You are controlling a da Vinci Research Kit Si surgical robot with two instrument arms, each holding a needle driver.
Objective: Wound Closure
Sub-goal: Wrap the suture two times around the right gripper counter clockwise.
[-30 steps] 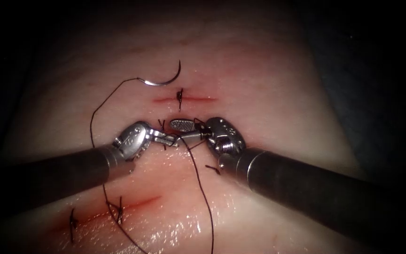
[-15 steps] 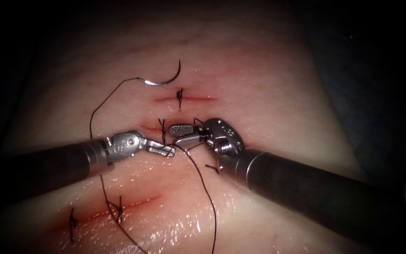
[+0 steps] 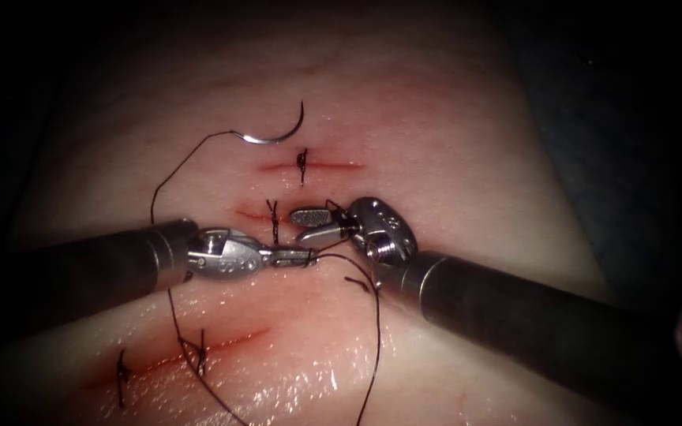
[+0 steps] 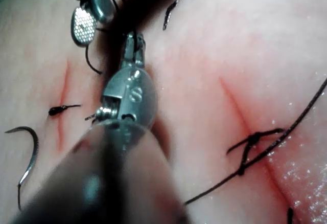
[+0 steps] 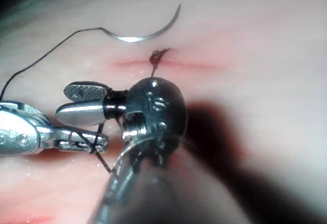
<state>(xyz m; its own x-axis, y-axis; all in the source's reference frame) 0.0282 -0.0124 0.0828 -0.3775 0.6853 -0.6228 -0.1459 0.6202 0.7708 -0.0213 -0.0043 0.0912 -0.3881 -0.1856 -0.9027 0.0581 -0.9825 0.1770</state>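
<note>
Tissue (image 3: 451, 150) glistening (dark surround), needle (image 3: 278, 134) lying free, left tool (image 3: 297, 255) clamping thread (image 3: 369, 347), right tool (image 3: 309, 223) agape, empty.

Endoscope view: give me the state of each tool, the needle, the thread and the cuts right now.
Left tool: jaws shut on the thread.
Right tool: jaws open, holding nothing.
Needle: free, lying on the tissue above the upper cut, not in it.
Thread: slack, trailing from the needle's end.
Upper cut: one knotted stitch.
Lower cut: stitched.

Thread (image 3: 372, 331) strung across bare tissue (image 3: 436, 142)
</note>
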